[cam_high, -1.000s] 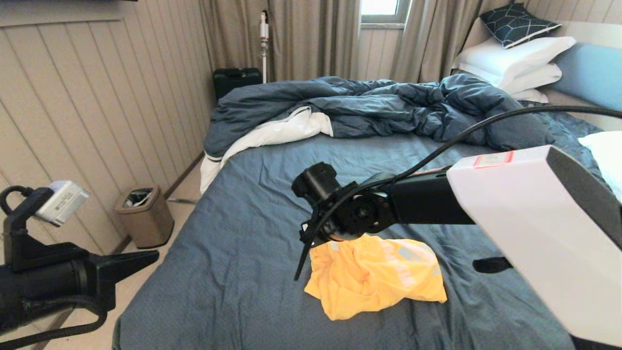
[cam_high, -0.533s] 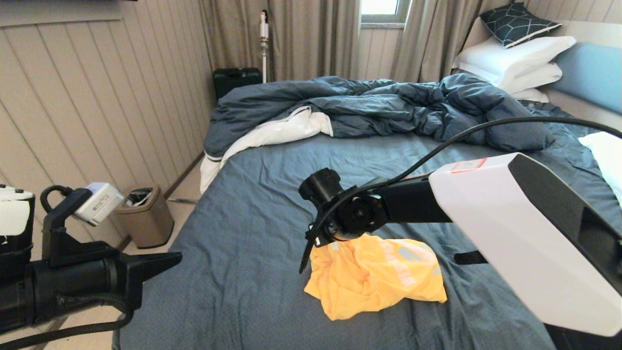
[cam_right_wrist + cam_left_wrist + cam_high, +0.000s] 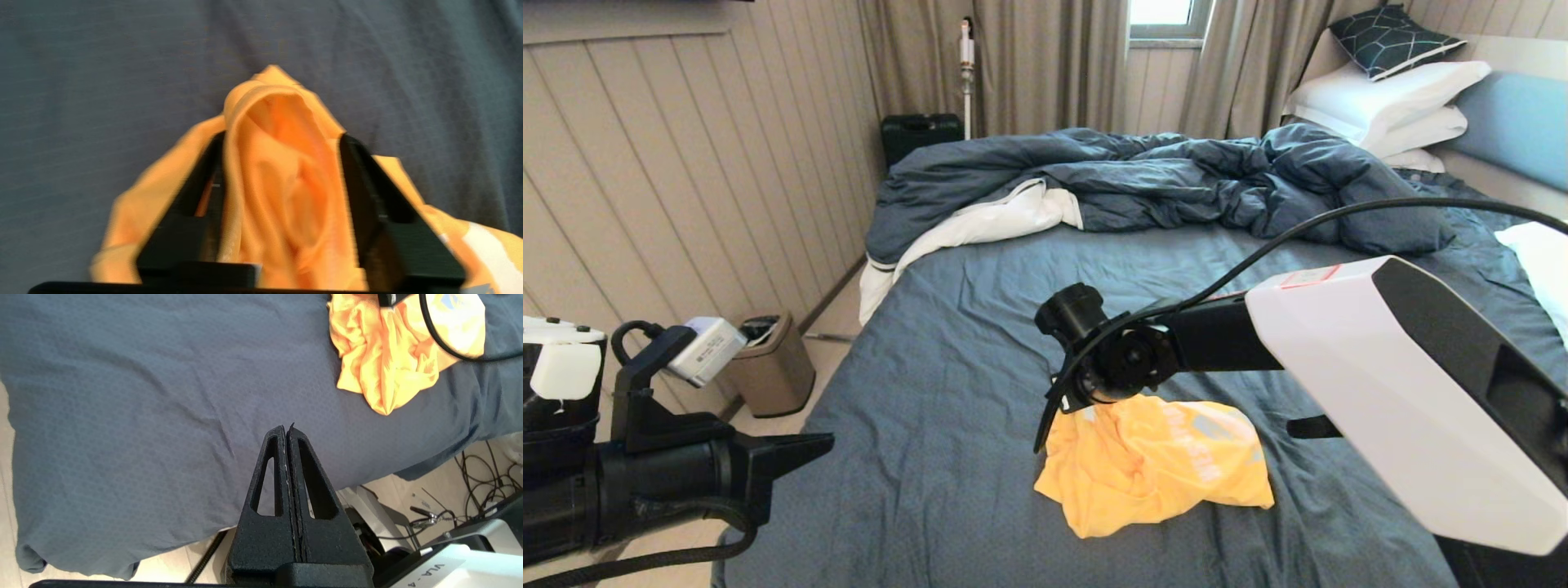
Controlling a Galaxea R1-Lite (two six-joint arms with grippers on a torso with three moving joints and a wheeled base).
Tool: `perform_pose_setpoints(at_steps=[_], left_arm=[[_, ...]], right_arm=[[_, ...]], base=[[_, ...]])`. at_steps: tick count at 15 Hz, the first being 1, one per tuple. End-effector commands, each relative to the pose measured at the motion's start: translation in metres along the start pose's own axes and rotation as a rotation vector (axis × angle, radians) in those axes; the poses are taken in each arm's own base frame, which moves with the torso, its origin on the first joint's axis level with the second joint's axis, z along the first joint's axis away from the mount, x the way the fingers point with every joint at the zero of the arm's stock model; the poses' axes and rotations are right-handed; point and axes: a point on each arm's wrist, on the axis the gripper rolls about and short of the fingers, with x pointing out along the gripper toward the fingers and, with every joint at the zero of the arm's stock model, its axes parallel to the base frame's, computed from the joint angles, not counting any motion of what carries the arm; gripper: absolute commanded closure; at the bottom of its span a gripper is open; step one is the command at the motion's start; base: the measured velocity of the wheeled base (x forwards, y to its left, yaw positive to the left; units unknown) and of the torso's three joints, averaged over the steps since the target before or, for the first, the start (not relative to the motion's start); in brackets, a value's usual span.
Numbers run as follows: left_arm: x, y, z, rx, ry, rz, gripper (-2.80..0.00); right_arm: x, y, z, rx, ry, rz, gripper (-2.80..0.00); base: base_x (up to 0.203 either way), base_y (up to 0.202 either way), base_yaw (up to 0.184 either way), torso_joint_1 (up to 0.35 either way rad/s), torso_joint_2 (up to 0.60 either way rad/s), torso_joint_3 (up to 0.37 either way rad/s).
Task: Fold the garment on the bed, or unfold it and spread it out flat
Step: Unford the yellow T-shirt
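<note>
The left claw (image 3: 821,445), fingers pressed together, has advanced over the bed (image 3: 947,359) edge while the right claw (image 3: 282,139), half open and closing, straddles the crumpled garment (image 3: 1152,461), suggesting a two-armed spreading is imminent.

Garment (image 3: 1152,465) lies on bed (image 3: 947,384) near its front edge, right of centre. Duvet (image 3: 1143,180) is heaped along the far edge. Pillows (image 3: 1388,102) are stacked at the far right corner. Bin (image 3: 768,363) stands on the floor, left of bed.
</note>
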Motion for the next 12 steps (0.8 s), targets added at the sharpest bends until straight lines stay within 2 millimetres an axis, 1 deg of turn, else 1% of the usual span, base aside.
perform_pose_setpoints(at_steps=[1, 6, 7, 9, 10, 12], left_arm=[[0.001, 0.000, -0.001, -0.002, 0.006, -0.003, 0.00], [0.002, 0.000, -0.005, -0.002, 0.021, -0.005, 0.00], [0.002, 0.000, -0.005, -0.002, 0.022, -0.005, 0.00], [0.003, -0.001, -0.003, 0.001, 0.011, -0.006, 0.00], [0.005, 0.000, -0.001, 0.004, 0.006, -0.006, 0.00], [0.007, -0.003, 0.003, 0.016, -0.005, -0.018, 0.00]], right_arm=[[0.000, 0.000, -0.001, 0.000, 0.003, -0.003, 0.00], [-0.006, -0.003, 0.003, 0.007, -0.011, -0.001, 0.00], [-0.010, -0.006, 0.006, 0.014, -0.018, -0.002, 0.00], [-0.021, -0.019, 0.010, 0.033, -0.030, -0.012, 0.00], [-0.030, -0.029, 0.013, 0.048, -0.042, -0.018, 0.00], [-0.052, -0.058, 0.018, 0.086, -0.063, -0.045, 0.00]], base=[[0.000, 0.000, 0.000, 0.000, 0.00, 0.000], [0.000, 0.000, 0.000, 0.000, 0.00, 0.000], [0.000, 0.000, 0.000, 0.000, 0.00, 0.000], [0.000, 0.000, 0.000, 0.000, 0.00, 0.000], [0.000, 0.000, 0.000, 0.000, 0.00, 0.000], [0.000, 0.000, 0.000, 0.000, 0.00, 0.000]])
